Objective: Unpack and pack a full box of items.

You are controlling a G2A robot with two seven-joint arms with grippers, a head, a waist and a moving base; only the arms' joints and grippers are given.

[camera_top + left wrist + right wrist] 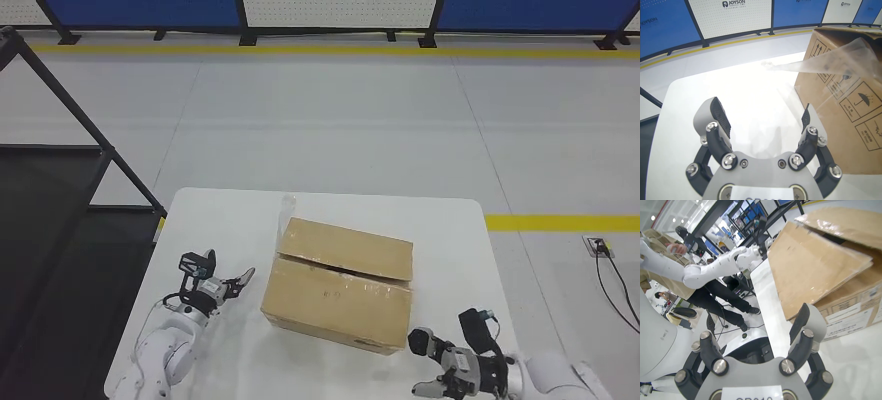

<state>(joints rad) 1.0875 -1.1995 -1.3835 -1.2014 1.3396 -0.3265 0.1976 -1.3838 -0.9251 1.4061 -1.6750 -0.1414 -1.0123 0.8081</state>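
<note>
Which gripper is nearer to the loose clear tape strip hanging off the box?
Left. The left gripper sits beside the box end where the tape strip hangs; the right gripper is at the opposite corner.

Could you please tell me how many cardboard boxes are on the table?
1. The cardboard box stands at the middle of the table, between the open left hand and the open right hand; its contents are hidden.

White glossy arms, left gripper of grey metal plates, black ribbed pads, black linkages, silver screws
</note>
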